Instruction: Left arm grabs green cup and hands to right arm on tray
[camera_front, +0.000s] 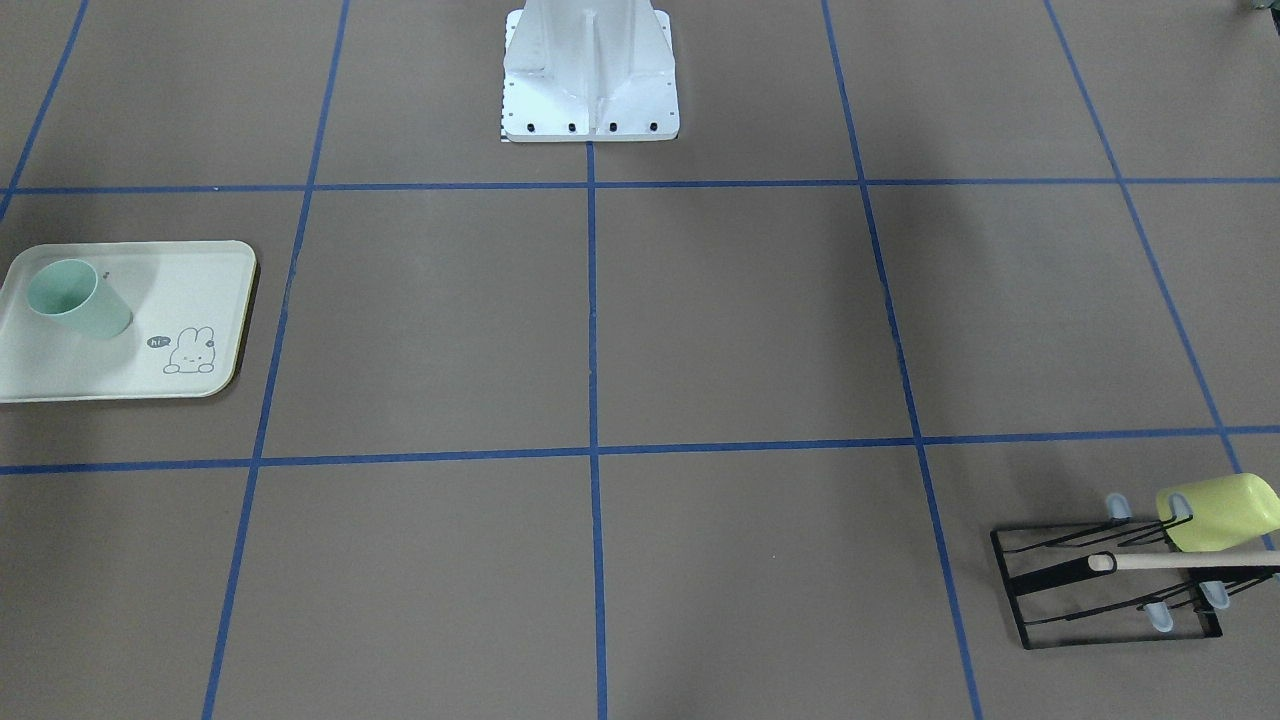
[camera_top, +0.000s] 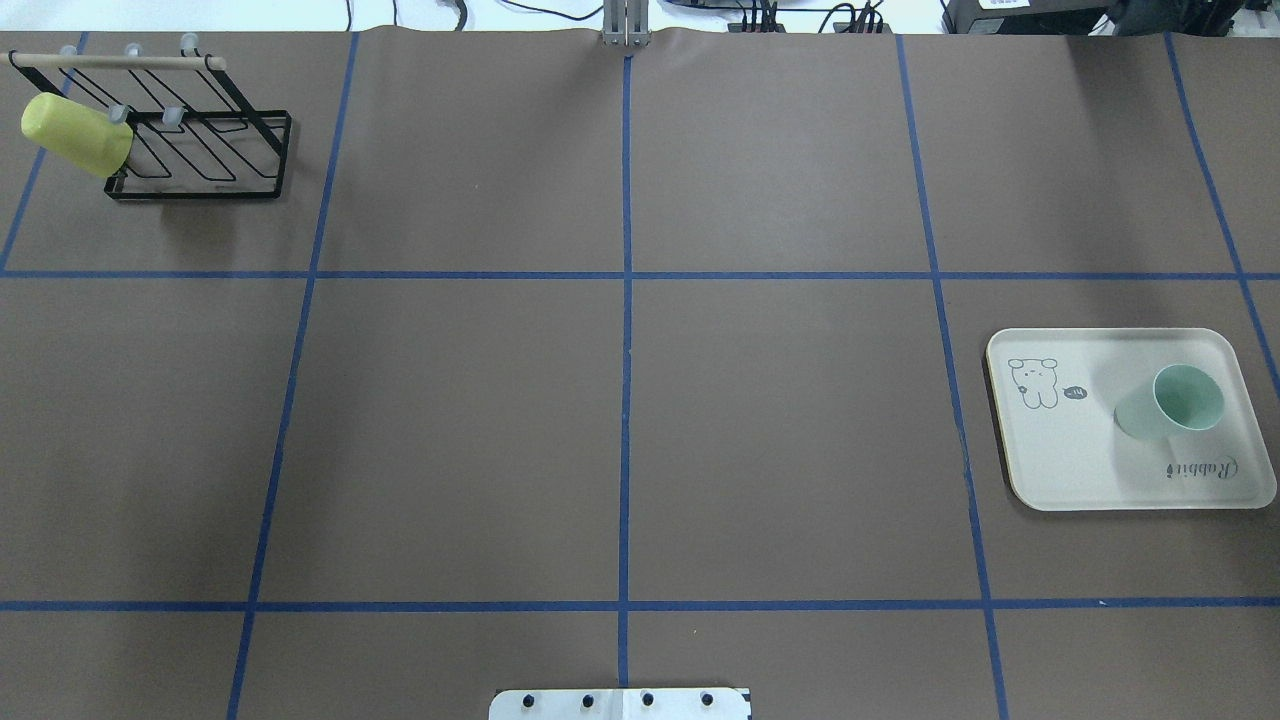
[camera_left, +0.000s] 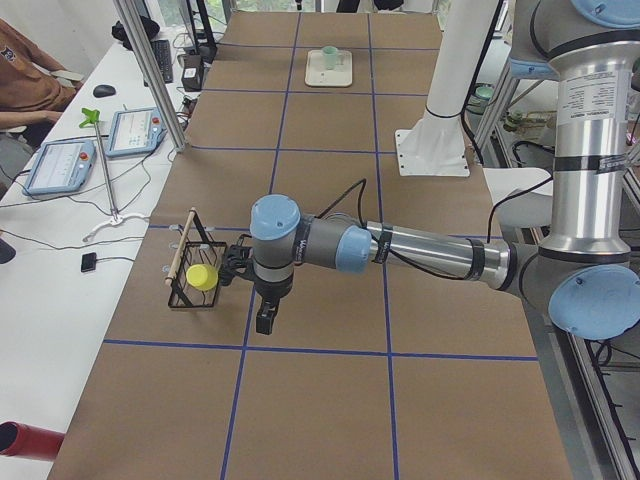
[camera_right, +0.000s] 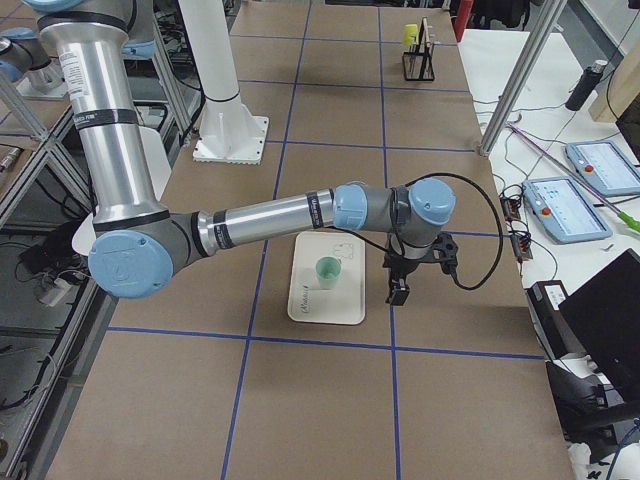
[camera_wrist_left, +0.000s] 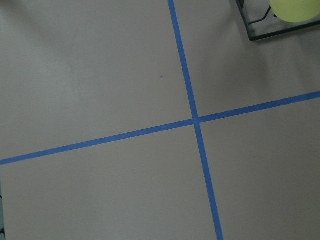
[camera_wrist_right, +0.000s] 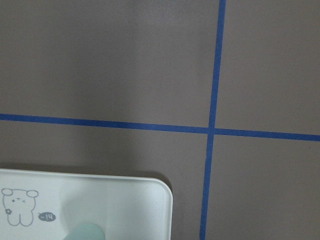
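Overhead exterior shows the green cup standing upright on the tray, toward the tray's 2 o'clock, with the tray at the table's 3 o'clock. A black wire rack holding a yellow-green cup sits at 10 o'clock. Neither arm appears in this view or in the front-facing one.

Only the side cameras show the arms. The left arm reaches out with its gripper pointing down just beside the rack. The right arm hangs its gripper at the tray's 3 o'clock in the exterior right view. At that range neither gripper's opening can be told, and nothing is seen in either. The wrist cameras show no fingers, only taped table, a rack corner, a tray corner and part of each cup.

With the cup on the tray, the placing looks done. The likely risks are a low sweep by the right gripper clipping the tray or tipping the cup, and the left gripper catching the rack.
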